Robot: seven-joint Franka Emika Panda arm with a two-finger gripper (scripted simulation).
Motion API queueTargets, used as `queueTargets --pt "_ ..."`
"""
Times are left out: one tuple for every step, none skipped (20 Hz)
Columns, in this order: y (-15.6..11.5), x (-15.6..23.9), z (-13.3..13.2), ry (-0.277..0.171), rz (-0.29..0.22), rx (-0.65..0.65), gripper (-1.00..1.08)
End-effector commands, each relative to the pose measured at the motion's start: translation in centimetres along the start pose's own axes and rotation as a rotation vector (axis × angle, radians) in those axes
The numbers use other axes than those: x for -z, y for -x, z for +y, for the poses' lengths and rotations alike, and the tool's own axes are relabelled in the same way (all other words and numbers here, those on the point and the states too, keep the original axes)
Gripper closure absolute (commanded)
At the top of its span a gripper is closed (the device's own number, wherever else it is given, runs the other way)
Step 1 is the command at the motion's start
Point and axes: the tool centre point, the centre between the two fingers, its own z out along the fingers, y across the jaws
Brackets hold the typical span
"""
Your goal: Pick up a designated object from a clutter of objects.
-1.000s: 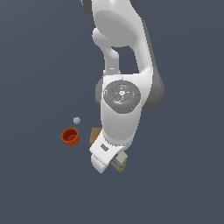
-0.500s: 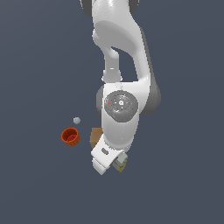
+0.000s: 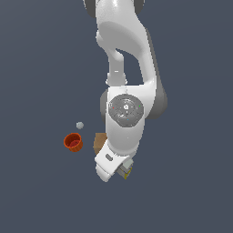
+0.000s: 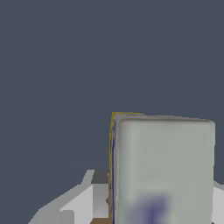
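Smooth matt carton (image 4: 164,168), dull cardboard-brown box (image 3: 100,141), glossy plastic-looking cup (image 3: 73,142).

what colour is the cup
Red-orange; the cup shows best in the exterior view.

Flat, even sim lighting, hardly any shadows or glare; up close the carton (image 4: 162,170) looks soft and blurry.
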Motion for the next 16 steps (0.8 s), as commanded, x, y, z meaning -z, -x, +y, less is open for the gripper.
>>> queueTargets --pt "0.0 0.0 0.0 0.0 0.0 0.0 1.08" --pt "0.0 0.1 0.0 0.0 0.0 0.0 1.08" --pt "0.0 0.2 0.0 0.0 0.0 0.0 1.08" --pt "0.0 0.4 -0.1 0.0 0.0 0.0 1.08" --pt "0.0 0.6 -0.1 0.0 0.0 0.0 1.08" --pt "0.0 0.9 -0.2 0.0 0.0 0.0 1.08" --pt "0.0 1.3 -0.2 0.0 0.0 0.0 1.08" --pt "0.0 1.8 -0.3 0.0 0.0 0.0 1.08" --pt "-0.1 2.4 -0.4 0.0 0.0 0.0 1.08" --pt "-0.1 3.0 -0.6 0.0 0.0 0.0 1.08" --pt "-0.1 3.7 -0.7 0.0 0.0 0.0 1.08" --pt "-0.1 4.5 -0.8 0.0 0.0 0.0 1.08" --pt "-0.1 5.3 -1.0 0.0 0.0 0.0 1.08" --pt "-0.2 6.2 -1.1 0.0 0.0 0.0 1.08" --pt "-0.2 7.2 -1.3 0.0 0.0 0.0 1.08" --pt "-0.2 8.2 -1.5 0.0 0.0 0.0 1.08"
